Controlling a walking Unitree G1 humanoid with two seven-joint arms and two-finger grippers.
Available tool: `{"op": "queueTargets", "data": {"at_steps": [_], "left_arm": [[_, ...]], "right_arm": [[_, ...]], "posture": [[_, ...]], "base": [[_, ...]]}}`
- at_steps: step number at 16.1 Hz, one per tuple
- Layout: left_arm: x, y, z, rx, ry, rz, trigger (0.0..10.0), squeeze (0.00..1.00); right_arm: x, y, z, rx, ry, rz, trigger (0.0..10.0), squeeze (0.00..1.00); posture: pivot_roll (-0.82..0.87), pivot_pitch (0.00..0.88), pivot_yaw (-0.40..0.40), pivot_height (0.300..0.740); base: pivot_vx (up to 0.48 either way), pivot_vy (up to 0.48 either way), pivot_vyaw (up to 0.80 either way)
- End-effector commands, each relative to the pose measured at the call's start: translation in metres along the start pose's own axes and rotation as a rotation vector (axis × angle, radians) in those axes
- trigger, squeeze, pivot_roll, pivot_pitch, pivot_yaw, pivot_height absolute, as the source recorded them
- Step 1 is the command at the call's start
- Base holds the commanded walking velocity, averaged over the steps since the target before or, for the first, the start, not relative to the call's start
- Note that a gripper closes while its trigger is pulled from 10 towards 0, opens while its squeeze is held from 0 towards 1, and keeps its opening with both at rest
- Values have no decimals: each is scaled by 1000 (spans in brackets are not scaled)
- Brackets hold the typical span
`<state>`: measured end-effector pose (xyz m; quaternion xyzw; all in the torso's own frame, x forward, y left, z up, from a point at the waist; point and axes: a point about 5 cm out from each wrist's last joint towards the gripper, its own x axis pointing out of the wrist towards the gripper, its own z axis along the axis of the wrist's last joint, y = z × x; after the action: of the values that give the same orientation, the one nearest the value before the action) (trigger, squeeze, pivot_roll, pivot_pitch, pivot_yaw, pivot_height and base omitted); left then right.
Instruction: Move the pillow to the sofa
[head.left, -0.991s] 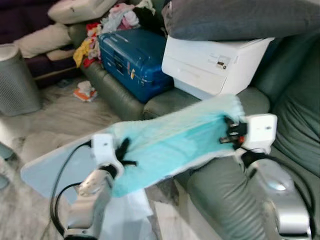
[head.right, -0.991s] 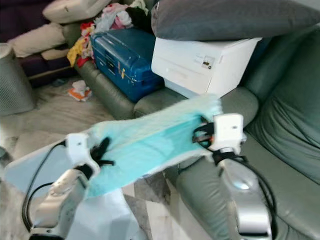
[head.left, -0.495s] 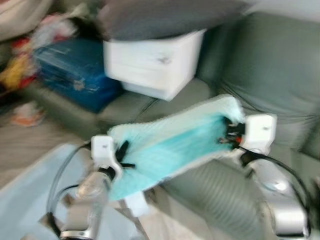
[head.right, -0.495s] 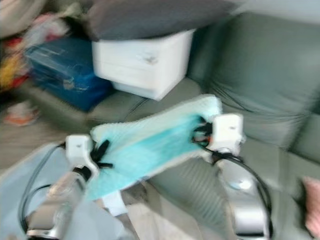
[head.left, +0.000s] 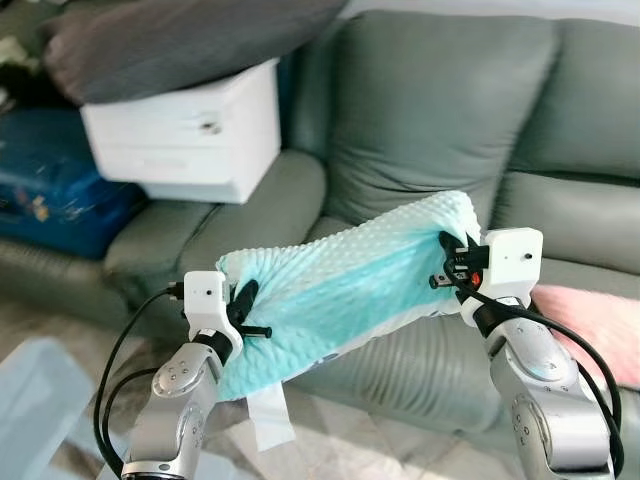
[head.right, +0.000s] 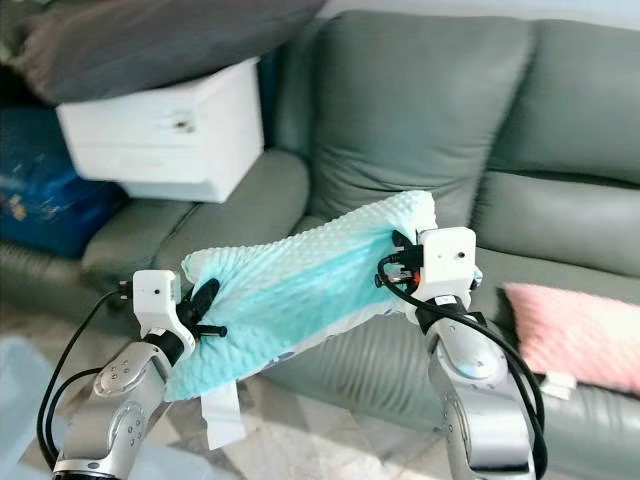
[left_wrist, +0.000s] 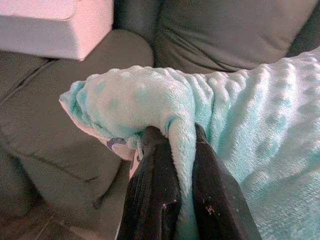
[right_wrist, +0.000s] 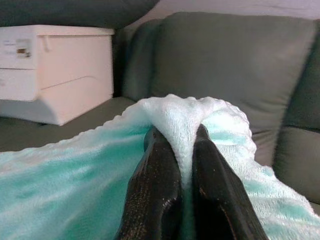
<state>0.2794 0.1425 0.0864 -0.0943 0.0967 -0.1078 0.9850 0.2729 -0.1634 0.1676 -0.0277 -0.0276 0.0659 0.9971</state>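
Hanging in the air between the two arms, the mint-green dotted pillow (head.left: 345, 290) is stretched out in front of the grey-green sofa (head.left: 440, 110), above its seat edge and not resting on it. In the left eye view, the left tool (head.left: 245, 310) is clenched on the pillow's lower end and the right tool (head.left: 452, 262) is clenched on its higher end, so the pillow slopes up toward the robot's right. A white tag (head.left: 268, 418) dangles below the lower end. On the sofa to the robot's left stands a white box (head.left: 185, 135) with a dark grey cushion (head.left: 170, 40) on top, and a blue suitcase (head.left: 50, 195) lies beside it.

From the right eye view the same hold shows, and a pink cushion (head.right: 565, 335) lies on the sofa seat to the robot's right, apart from the pillow.

Along the left wrist view, two black fingers (left_wrist: 152, 195) pinch a fold of the bumpy fabric between them.

Along the right wrist view, the black fingers (right_wrist: 155, 195) likewise squeeze a ridge of the pillow's edge, with the sofa back behind.
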Motion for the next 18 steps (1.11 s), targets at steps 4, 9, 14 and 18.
{"op": "queueTargets", "data": {"at_steps": [4,9,14,18], "left_arm": [[0,3,1,8,-1,10,10000,0],[1,3,4,-8,-21,7,10000,0],[2,6,7,-13,-31,19,10000,0],[3,5,7,-26,-31,16,10000,0]], "right_arm": [[2,1,7,-10,-34,2,10000,0],[1,1,6,-7,-32,1,10000,0],[1,1,7,-8,-40,0,10000,0],[1,1,6,2,-26,-3,10000,0]], "posture": [[-180,0,45,740],[-179,0,45,740],[-181,1,47,740],[-184,2,48,740]], "base": [[0,0,-800],[0,0,-800],[0,0,-640],[0,0,-200]]}}
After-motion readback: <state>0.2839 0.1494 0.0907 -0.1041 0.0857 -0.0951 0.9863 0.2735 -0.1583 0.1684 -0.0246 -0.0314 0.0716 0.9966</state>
